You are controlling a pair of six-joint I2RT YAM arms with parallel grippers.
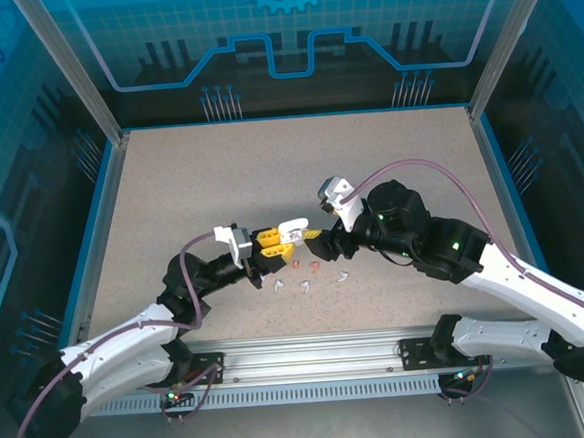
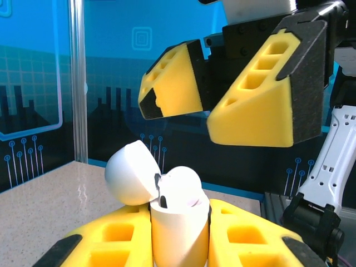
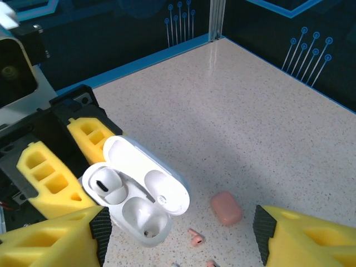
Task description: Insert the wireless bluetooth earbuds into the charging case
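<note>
The left gripper (image 2: 179, 225) is clamped tight on a small white rounded plastic charging case (image 2: 179, 231), which stands upright between its two yellow foam-padded fingers (image 2: 111, 245). The case's hinged lid (image 2: 130, 173) is swung open and tips back to one side. In the right wrist view, one white earbud (image 3: 108, 186) sits in one of the case's two wells, while the other well (image 3: 146, 222) is bare.

The right gripper (image 3: 179, 236) has its yellow fingers (image 3: 311, 239) spread wide apart and holds nothing. In the left wrist view, its two wedge-shaped pads (image 2: 261, 97) hang just above the open case without touching it. From the top camera, the two grippers meet near the middle of the speckled beige tabletop (image 1: 269, 170), with the left gripper (image 1: 274, 243) and right gripper (image 1: 317, 240) facing each other and the white case (image 1: 293, 229) between them.

The loose earbuds lie on the table just in front of the grippers, toward the arm bases. Small white stemmed earbuds (image 1: 304, 287) are scattered there, each apart from the others, and salmon-red pieces (image 1: 315, 269) lie among them. In the right wrist view, a closed salmon-pink rounded case (image 3: 226, 207) rests on the table beside the white case, with a salmon-red earbud (image 3: 194, 238) lying near it.
</note>
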